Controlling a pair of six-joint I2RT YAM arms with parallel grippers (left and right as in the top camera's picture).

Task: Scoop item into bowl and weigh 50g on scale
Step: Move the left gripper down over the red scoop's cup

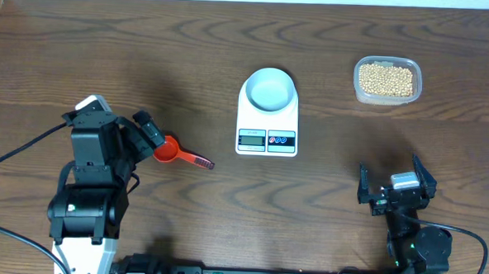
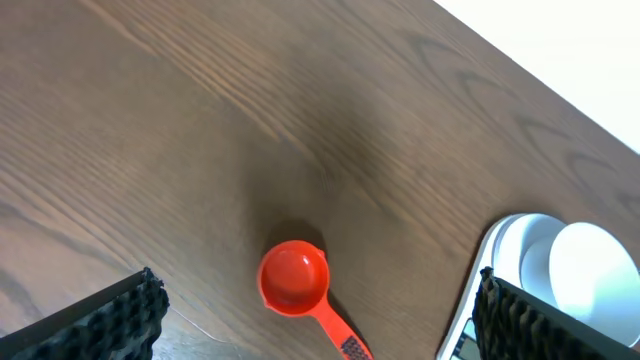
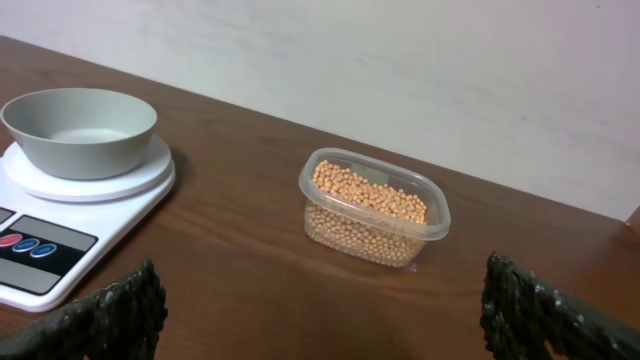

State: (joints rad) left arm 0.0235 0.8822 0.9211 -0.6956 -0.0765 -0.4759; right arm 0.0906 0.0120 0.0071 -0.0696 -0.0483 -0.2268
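At the left of the dark wooden counter [image 1: 232, 37], the left gripper [image 1: 149, 133] stood wide open, holding nothing. It hung above a red-orange measuring scoop [image 1: 182, 155] that lay flat on the counter. In the left wrist view the scoop's round cup sat between the two padded fingers [image 2: 125, 315], touching neither, and its handle ran away towards the scale.

Near the middle stood the scale [image 1: 267, 140], a flat white rectangle with its grey display and three round buttons facing the robot. The bowl [image 1: 269, 88] sat on the scale's round platform, upright, and its pale inside looked empty. The display's reading was too small to make out.

Farther right, near the back of the counter, a clear plastic tub [image 1: 386, 102] held the item [image 1: 386, 79], a heap of small tan-yellow beans. The tub stood well apart from the scale.

The right gripper [image 1: 394, 180] waited near the front right edge, jaws spread wide, empty, facing the tub.
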